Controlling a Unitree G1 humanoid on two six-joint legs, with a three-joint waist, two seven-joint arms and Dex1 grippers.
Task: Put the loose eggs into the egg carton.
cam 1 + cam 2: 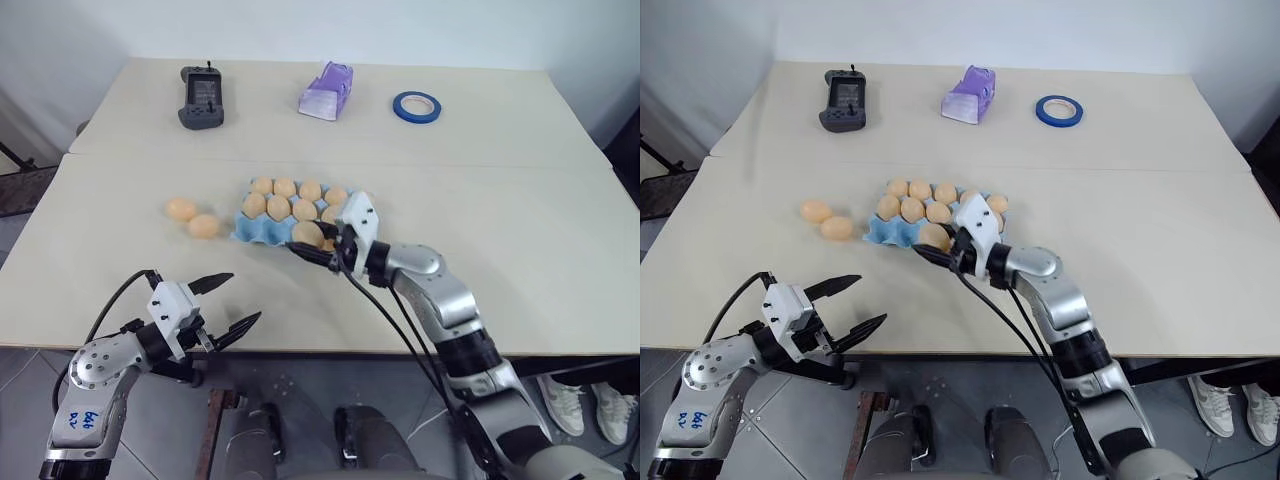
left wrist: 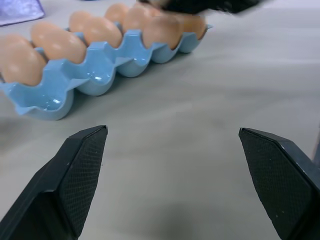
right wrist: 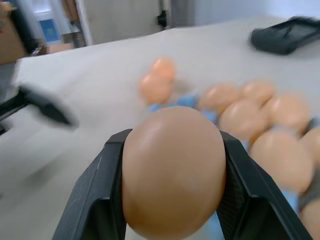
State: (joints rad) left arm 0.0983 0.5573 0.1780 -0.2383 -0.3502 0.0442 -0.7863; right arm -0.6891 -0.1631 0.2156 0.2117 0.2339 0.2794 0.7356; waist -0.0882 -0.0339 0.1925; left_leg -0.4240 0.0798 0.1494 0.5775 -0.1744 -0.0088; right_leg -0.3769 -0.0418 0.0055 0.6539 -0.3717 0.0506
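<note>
Mostly done: carton (image 1: 262, 228) mid-table, abt twelve eggs in cups. R gripper (image 1: 322, 247) clamped on one egg (image 3: 172, 170), held over carton's near edge. L gripper (image 1: 222, 304) wide open, empty. Two eggs (image 1: 192, 217) left beside carton.

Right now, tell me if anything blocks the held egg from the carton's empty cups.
Nothing visible does. The right gripper holds an egg at the egg carton's near edge, whose front-left cups sit empty.
</note>
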